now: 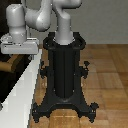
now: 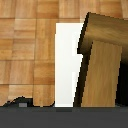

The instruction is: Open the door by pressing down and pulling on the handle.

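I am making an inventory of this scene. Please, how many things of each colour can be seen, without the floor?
White or grey: 3, the arm, the gripper, the door frame
Black: 1, the pedestal
Tan wood: 1, the handle
Total: 5

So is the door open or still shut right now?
Cannot tell. The exterior view shows the white frame edge-on beside the black pedestal, and the wrist view shows the tan handle close up, not the door's edge against the frame.

door (image 1: 11,75) cut by frame edge | claw (image 1: 19,47) fingers hidden | handle (image 2: 102,70) partly cropped
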Robot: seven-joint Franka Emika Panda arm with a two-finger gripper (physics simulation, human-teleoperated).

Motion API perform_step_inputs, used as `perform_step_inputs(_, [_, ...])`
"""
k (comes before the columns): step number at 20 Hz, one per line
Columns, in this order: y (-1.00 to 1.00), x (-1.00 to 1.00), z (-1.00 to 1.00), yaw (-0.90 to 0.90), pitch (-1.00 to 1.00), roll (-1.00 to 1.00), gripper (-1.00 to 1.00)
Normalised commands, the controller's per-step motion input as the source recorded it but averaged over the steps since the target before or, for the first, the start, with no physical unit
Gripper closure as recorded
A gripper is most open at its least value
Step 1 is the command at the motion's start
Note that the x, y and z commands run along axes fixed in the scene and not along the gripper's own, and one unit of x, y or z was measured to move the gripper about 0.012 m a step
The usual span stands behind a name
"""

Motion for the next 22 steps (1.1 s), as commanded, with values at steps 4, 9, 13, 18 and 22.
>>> perform_step_inputs(4, [0.0, 0.0, 0.0, 0.0, 0.0, 0.0, 1.0])
perform_step_inputs(9, [0.0, 0.0, 0.0, 0.0, 0.0, 0.0, 1.0])
perform_step_inputs(13, [0.0, 0.0, 0.0, 0.0, -0.04, 0.0, 1.0])
perform_step_inputs(18, [0.0, 0.0, -0.4, 0.0, -0.12, 0.0, 1.0])
perform_step_inputs(22, [0.0, 0.0, -0.5, 0.0, -0.11, 0.0, 1.0])
